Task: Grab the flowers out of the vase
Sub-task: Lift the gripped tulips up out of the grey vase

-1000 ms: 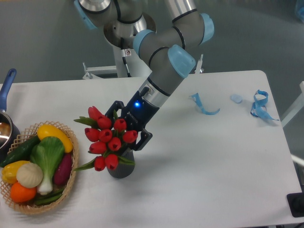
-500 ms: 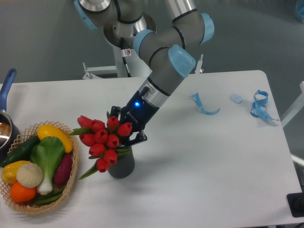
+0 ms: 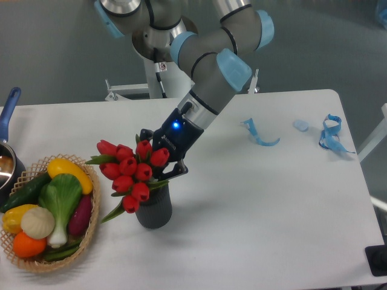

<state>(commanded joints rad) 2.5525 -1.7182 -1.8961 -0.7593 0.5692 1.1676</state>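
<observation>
Since a second ago the flowers (image 3: 130,171) have risen and tilted left, stems still inside the vase (image 3: 153,211). End effector (image 3: 164,167) looks clamped on the bunch; the lift appears under way, not finished.

Flowers (image 3: 130,172): red buds, green leaves. Vase (image 3: 154,211) under them: dark grey, ribbed. My gripper (image 3: 162,158): black, blue LED lit; arm grey with light-blue caps. Table (image 3: 254,217): plain white. Basket (image 3: 91,226) at 9 o'clock: tan wicker, holding yellow, green, purple, orange, cream vegetables. Blue ribbons (image 3: 329,134) at 2 o'clock.
</observation>
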